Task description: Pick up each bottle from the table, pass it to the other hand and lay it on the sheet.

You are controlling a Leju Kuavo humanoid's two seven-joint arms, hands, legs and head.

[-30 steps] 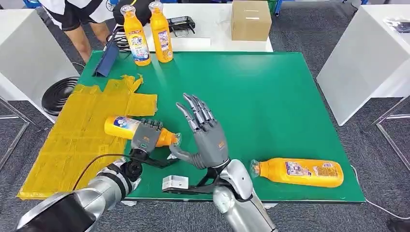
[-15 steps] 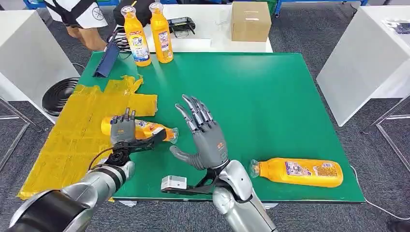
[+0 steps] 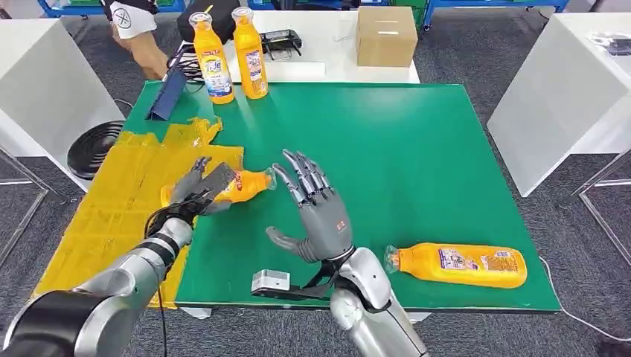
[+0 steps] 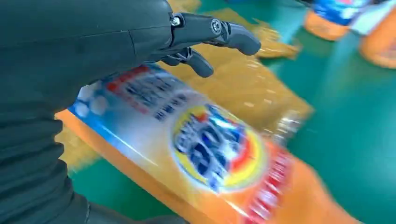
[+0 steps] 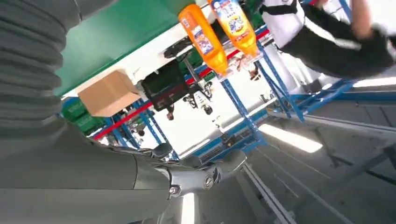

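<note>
- Over the last second the left hand (image 3: 199, 187) has shifted only slightly, and the bottle (image 3: 242, 185) still sits at the edge of the yellow sheet (image 3: 111, 201), left of centre in the frame.
- The bottle lies roughly on its side under that hand, cap end pointing toward the middle of the frame, over the seam between sheet and green tabletop (image 3: 417, 141).
- The left hand is open over the bottle: the left wrist view shows the label (image 4: 205, 149) close under the palm, with the fingers (image 4: 224, 35) reaching past it. Motion blur there suggests the arm is moving.
- The right hand (image 3: 316, 212) has hardly shifted. It stands with its back to the head camera and fingers spread apart, and holds nothing, at lower centre of the head view.
- This points to the hand-over being complete for this bottle, with the bottle already laid down and released.
- A second bottle (image 3: 457, 265) lies on the tabletop at the lower right, untouched, likely the next pick for the free right hand.
- Two upright bottles (image 3: 231, 56) stand at the upper left of the tabletop, near a person (image 3: 138, 33) beyond the far edge.
</note>
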